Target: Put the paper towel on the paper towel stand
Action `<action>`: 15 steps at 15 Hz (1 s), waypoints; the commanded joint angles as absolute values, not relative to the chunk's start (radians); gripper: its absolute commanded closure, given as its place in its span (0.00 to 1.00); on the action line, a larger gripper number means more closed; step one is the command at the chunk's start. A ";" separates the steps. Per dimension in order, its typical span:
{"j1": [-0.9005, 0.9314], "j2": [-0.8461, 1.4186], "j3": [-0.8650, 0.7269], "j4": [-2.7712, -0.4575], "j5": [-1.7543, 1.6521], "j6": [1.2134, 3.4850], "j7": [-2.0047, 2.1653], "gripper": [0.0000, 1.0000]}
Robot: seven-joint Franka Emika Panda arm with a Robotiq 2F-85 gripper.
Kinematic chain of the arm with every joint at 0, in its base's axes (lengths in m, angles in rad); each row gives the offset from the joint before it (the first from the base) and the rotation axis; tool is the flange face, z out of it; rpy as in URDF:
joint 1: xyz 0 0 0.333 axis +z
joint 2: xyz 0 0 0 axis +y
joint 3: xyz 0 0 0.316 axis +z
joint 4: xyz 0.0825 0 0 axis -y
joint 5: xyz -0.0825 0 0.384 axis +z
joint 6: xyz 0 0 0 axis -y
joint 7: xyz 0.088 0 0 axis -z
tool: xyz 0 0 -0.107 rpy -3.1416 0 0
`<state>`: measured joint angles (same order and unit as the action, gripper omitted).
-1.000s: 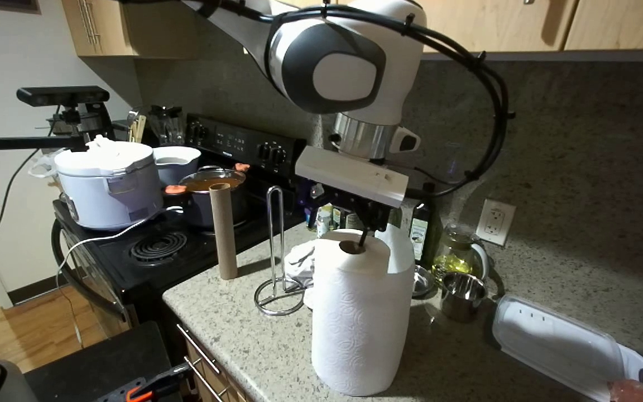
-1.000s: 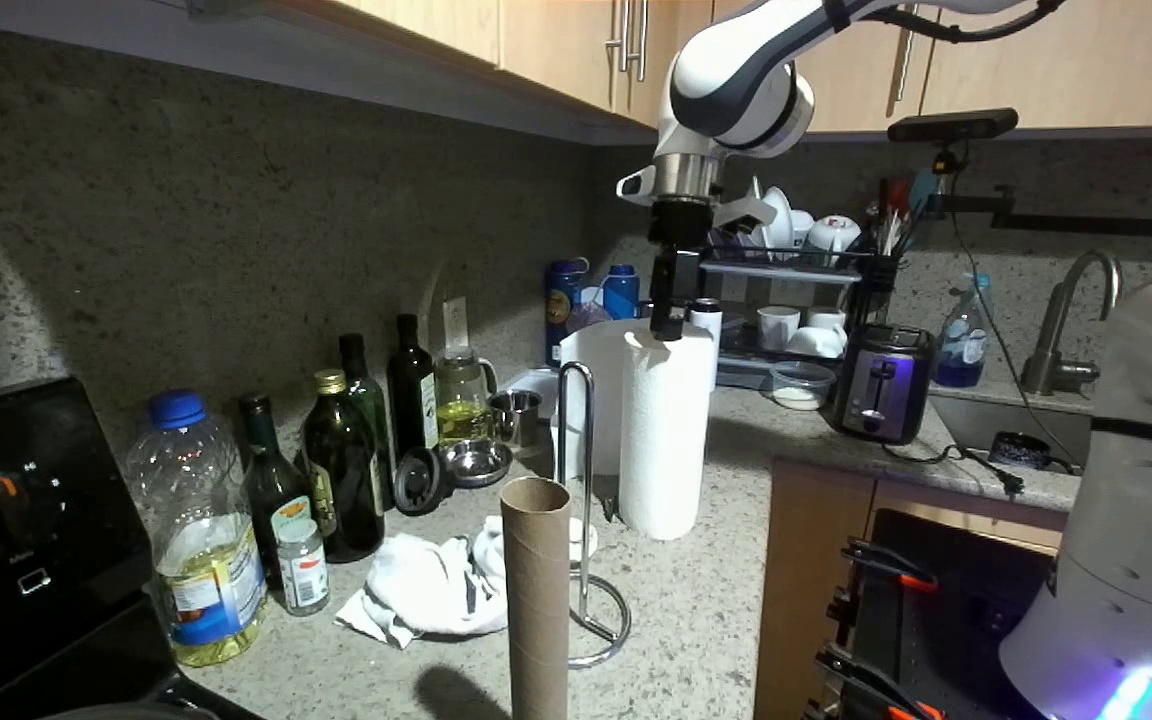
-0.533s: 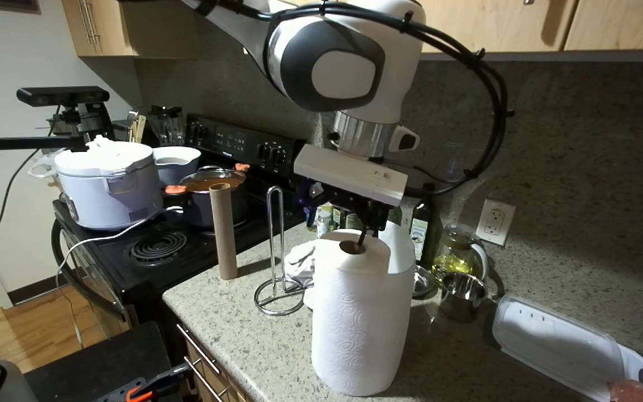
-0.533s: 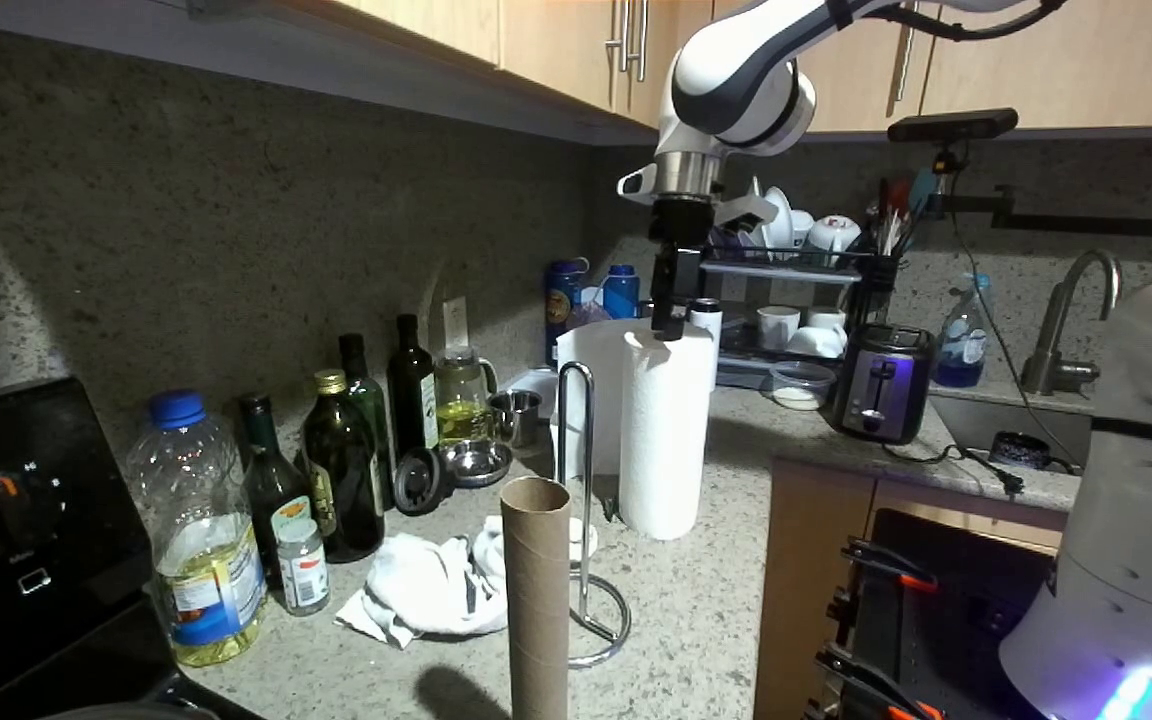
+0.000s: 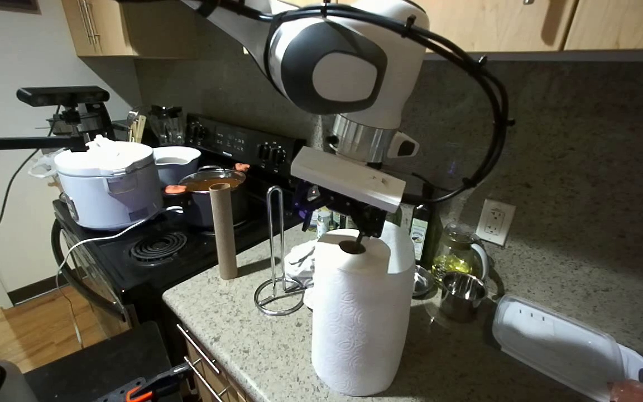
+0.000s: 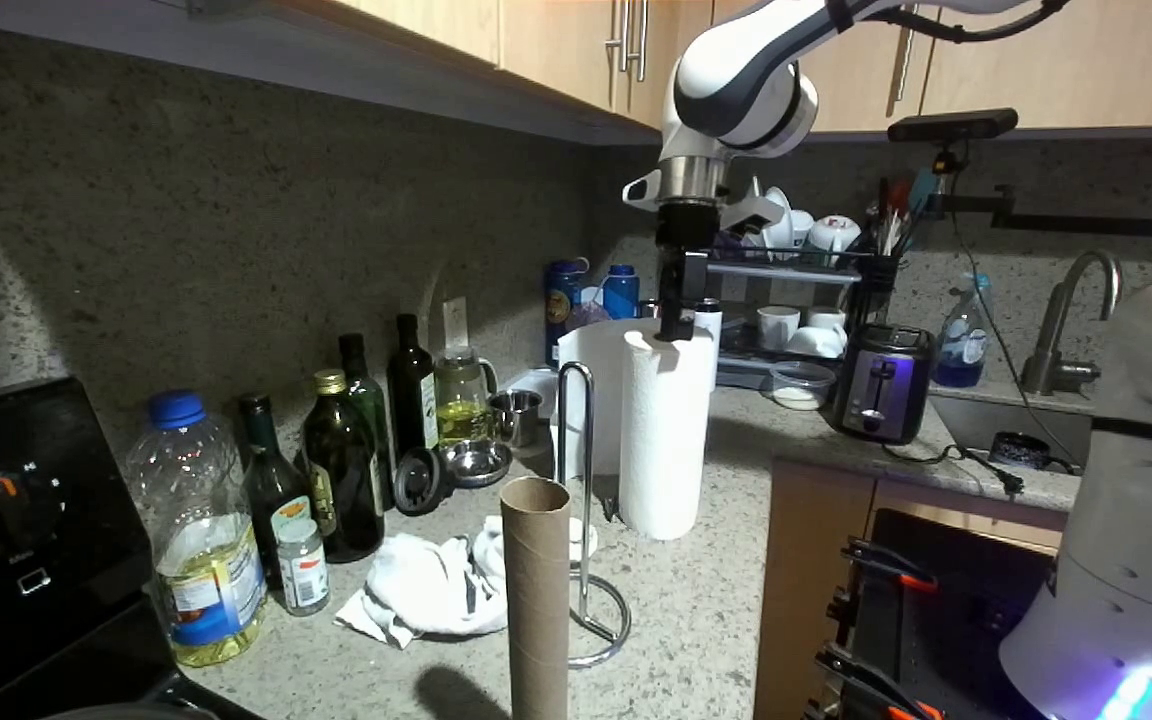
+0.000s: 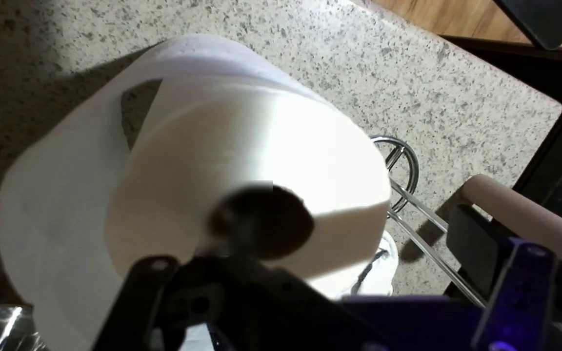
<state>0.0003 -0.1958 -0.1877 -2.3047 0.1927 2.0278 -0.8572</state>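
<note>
The paper towel (image 5: 358, 329) is a tall white roll standing upright on the counter, a loose sheet curling out behind it; it also shows in an exterior view (image 6: 664, 440) and the wrist view (image 7: 281, 131). The paper towel stand (image 5: 278, 251), a shiny metal loop on a ring base, stands apart beside the roll; it also shows in an exterior view (image 6: 586, 450) and the wrist view (image 7: 410, 168). My gripper (image 5: 330, 224) is open above the roll. One finger reaches into the roll's core hole; the other finger is outside, on the stand's side. The tip inside is hidden.
A bare cardboard tube (image 5: 224, 231) stands upright by the stand, near the stove (image 5: 157, 245). A crumpled white cloth (image 6: 436, 590) lies behind the stand. Bottles (image 6: 341, 470), a metal cup (image 5: 462, 296) and a clear plastic container (image 5: 558, 340) are on the counter.
My gripper has shifted and tilted slightly, with the finger at the core hole a little lower and nearer the hole's middle. The roll and the stand have not moved.
</note>
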 commanded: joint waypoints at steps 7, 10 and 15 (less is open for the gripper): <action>-0.013 -0.171 -0.148 -2.316 0.179 1.985 -0.839 0.00; -0.017 -0.149 -0.146 -2.311 0.173 2.000 -0.833 0.00; -0.028 -0.122 -0.146 -2.296 0.169 2.010 -0.819 0.32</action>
<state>-0.0081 -0.1389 -0.1646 -2.3153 0.1847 2.0036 -0.8550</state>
